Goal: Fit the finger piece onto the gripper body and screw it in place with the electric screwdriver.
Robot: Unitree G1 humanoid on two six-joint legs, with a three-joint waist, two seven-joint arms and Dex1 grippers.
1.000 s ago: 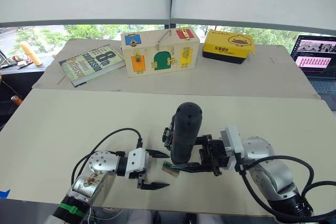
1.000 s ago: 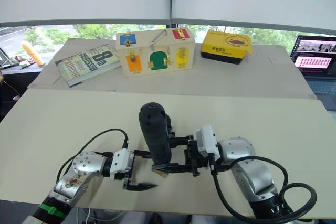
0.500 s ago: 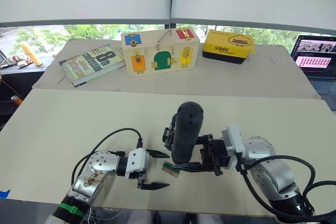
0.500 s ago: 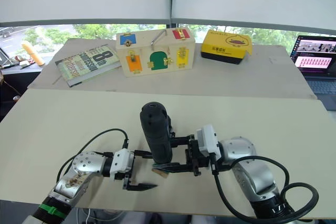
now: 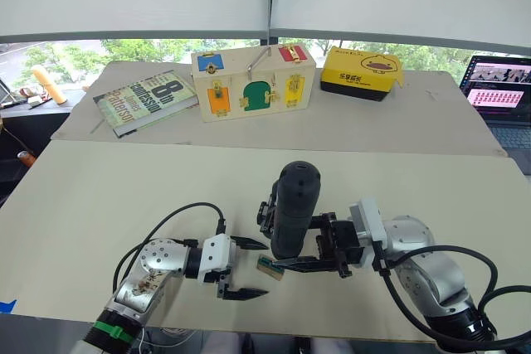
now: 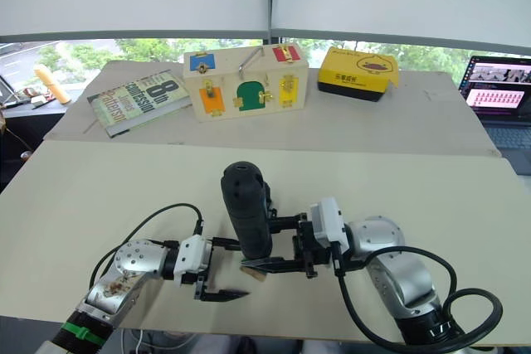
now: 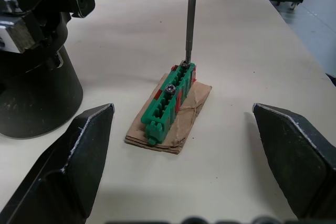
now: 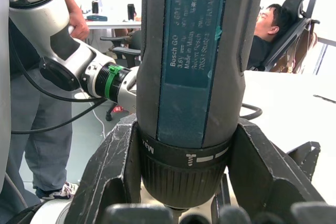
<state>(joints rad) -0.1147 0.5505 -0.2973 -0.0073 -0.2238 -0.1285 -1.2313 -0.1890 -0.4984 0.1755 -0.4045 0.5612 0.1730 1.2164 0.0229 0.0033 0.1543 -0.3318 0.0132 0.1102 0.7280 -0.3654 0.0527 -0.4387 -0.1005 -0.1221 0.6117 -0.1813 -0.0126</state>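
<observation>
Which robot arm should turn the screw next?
The right. Its gripper already clamps the electric screwdriver upright, bit resting on a screw in the green block. The left gripper is open and empty beside it.

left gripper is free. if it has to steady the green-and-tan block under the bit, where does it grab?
Across the long sides of the green-and-tan block, at the end away from the bit, approaching low along the table. The block lies flat between the open left gripper fingers, and the electric screwdriver, upright in the right gripper, occupies the far end.
</observation>
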